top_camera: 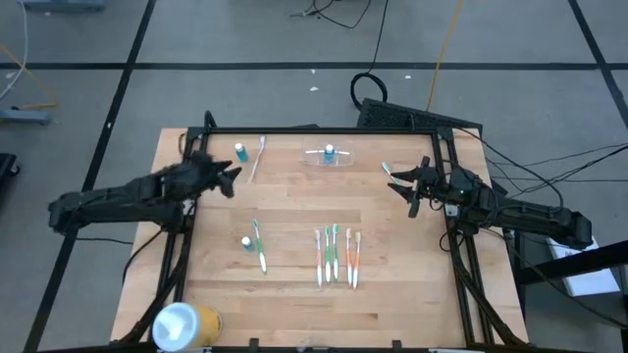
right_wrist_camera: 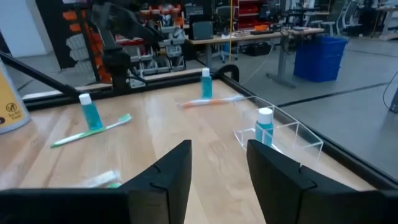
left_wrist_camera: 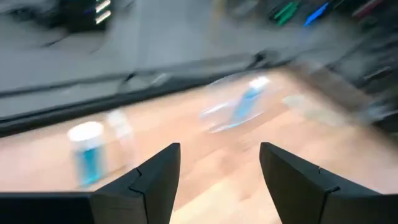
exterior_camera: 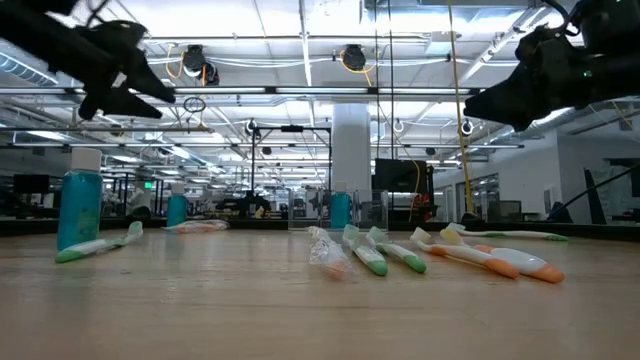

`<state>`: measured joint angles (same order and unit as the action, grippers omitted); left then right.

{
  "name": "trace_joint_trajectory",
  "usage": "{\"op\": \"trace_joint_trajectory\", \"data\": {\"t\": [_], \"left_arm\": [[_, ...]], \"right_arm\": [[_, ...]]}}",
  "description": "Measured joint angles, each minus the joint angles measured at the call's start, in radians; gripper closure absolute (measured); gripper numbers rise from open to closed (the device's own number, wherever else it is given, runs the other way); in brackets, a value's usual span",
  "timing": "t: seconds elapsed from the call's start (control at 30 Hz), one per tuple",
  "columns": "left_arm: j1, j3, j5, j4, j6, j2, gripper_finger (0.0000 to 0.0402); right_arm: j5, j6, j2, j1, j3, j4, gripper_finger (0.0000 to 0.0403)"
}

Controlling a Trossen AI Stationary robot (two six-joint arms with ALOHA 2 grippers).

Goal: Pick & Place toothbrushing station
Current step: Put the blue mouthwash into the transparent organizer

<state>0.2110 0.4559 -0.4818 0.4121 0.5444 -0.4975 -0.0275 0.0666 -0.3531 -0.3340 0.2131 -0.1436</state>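
The toothbrushing station point(top_camera: 329, 158) is a clear oblong holder. It rests by its flat base on the wooden table near the far edge, and a small blue bottle point(top_camera: 330, 152) stands in it. It also shows in the left wrist view point(left_wrist_camera: 235, 111) and the right wrist view point(right_wrist_camera: 283, 134). My left gripper point(top_camera: 234, 176) hovers open above the table's left part, left of the station, with nothing between its fingers point(left_wrist_camera: 158, 168). My right gripper point(top_camera: 397, 184) hovers open to the right of the station, also empty point(right_wrist_camera: 217, 149).
A blue bottle point(top_camera: 239, 151) and a pink toothbrush point(top_camera: 258, 158) lie at the far left. A green toothbrush point(top_camera: 389, 170) lies by my right gripper. Another bottle and brush point(top_camera: 257, 245) and several toothbrushes point(top_camera: 336, 257) lie nearer. A yellow cylinder point(top_camera: 184, 324) lies at the near left corner.
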Motion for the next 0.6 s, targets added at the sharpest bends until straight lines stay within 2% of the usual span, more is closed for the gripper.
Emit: {"op": "trace_joint_trajectory", "data": {"t": [0.07,0.17,0.33,0.43,0.6], "left_arm": [[0.074,0.113,0.002,0.131,0.009,-0.141,0.0174],[0.2,0.274,0.018,0.28,-0.058,-0.336,0.0174],[0.423,0.448,0.242,0.378,-0.261,-0.586,0.0174],[0.529,0.515,0.324,0.404,-0.319,-0.702,0.0174],[0.602,0.595,0.294,0.447,-0.341,-0.818,0.0174]], "right_arm": [[-0.001,0.0,0.0,0.0,0.0,0.001,0.0257],[-0.001,0.0,0.0,0.0,0.0,0.004,0.0257],[-0.002,-0.003,0.0,0.0,0.0,-0.004,0.0257],[-0.002,-0.009,0.0,0.0,0.0,-0.011,0.0257],[-0.002,-0.011,0.0,0.0,0.0,-0.011,0.0257]]}}
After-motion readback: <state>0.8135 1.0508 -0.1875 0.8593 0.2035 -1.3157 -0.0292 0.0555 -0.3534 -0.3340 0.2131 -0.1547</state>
